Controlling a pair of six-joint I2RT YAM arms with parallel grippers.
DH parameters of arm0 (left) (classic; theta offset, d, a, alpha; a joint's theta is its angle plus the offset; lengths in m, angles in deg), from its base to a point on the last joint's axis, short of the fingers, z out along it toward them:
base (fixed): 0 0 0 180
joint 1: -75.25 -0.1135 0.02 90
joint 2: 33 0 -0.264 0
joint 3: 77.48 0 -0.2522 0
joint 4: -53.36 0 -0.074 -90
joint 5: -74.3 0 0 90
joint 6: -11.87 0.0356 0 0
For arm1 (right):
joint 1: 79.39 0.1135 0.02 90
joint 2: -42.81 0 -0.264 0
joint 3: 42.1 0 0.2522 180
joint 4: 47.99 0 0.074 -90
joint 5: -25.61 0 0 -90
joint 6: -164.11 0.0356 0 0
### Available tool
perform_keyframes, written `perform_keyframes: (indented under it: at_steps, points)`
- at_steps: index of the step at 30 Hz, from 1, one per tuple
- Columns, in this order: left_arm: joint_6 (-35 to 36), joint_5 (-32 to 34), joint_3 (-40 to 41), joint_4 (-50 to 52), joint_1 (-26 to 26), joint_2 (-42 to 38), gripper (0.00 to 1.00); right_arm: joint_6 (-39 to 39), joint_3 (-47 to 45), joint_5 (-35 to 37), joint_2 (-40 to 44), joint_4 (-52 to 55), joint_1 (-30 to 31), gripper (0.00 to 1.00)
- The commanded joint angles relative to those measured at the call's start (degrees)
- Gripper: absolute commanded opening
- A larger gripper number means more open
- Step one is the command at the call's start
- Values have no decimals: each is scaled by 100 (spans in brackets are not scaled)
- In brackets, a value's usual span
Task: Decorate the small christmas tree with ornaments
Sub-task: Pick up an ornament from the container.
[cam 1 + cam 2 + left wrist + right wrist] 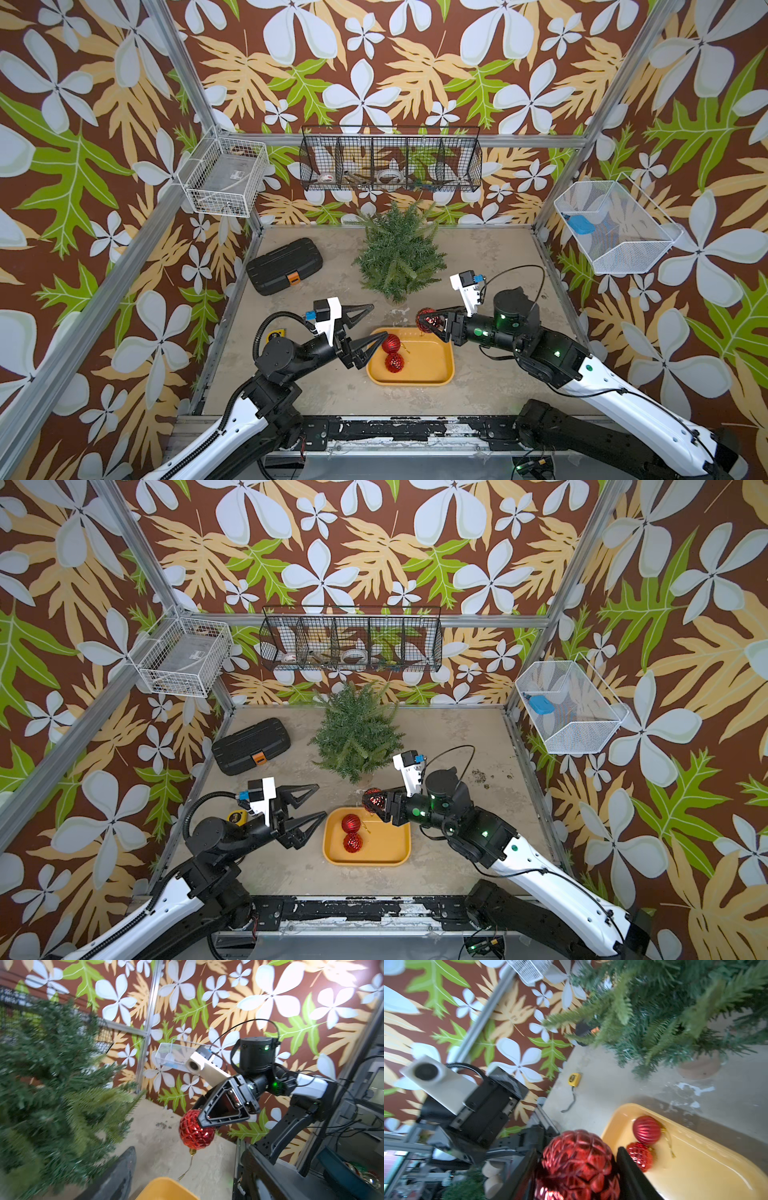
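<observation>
A faceted red bauble (577, 1165) sits pinched in the right claw (424, 321), lifted over the far edge of the yellow tray (432, 374), gold cap hanging down. The small tree (399, 249) stands bare just beyond, at the far middle of the tabletop (478, 395). It looks like the carrying step; next, the loop must catch a near branch. The left claw (379, 319) gapes wide and empty at the tray's left edge. The tray holds a ribbed bauble (390, 343) and a second faceted bauble (394, 362), side by side. A black wire basket (459, 164) on the far wall holds tape rolls.
</observation>
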Motion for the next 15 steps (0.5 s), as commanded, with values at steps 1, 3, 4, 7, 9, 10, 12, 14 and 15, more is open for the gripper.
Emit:
perform_keyframes:
  at_steps: [1, 3, 4, 7, 9, 10, 12, 14, 15]
  points:
    - [659, 842, 34, -1464, 523, 162, 87, 704, 176, -248, 116, -582, 6, 51]
    - [994, 1096, -18, -1845, 870, 433, 91, 831, 333, -163, 162, -545, 2, 50]
    - [1136, 1206, -53, -2013, 1054, 594, 93, 881, 410, -101, 181, -512, 6, 50]
    - [1584, 1496, -148, -2767, 1618, 1172, 97, 1067, 542, -15, 262, -594, -1, 50]
    - [1782, 1559, -309, -3136, 1872, 1645, 95, 1273, 532, -47, 316, -812, -1, 50]
    - [1816, 1563, -390, -3243, 1914, 1827, 94, 1356, 536, -72, 329, -902, 5, 50]
    - [1835, 1665, -472, -3633, 1969, 2209, 92, 1501, 518, -136, 346, -1047, -1, 49]
    - [1840, 1792, -500, -4050, 1997, 2453, 92, 1575, 518, -171, 357, -1084, -1, 49]
    - [1878, 1781, -568, -4116, 1997, 2573, 91, 1624, 503, -187, 370, -1120, 4, 49]
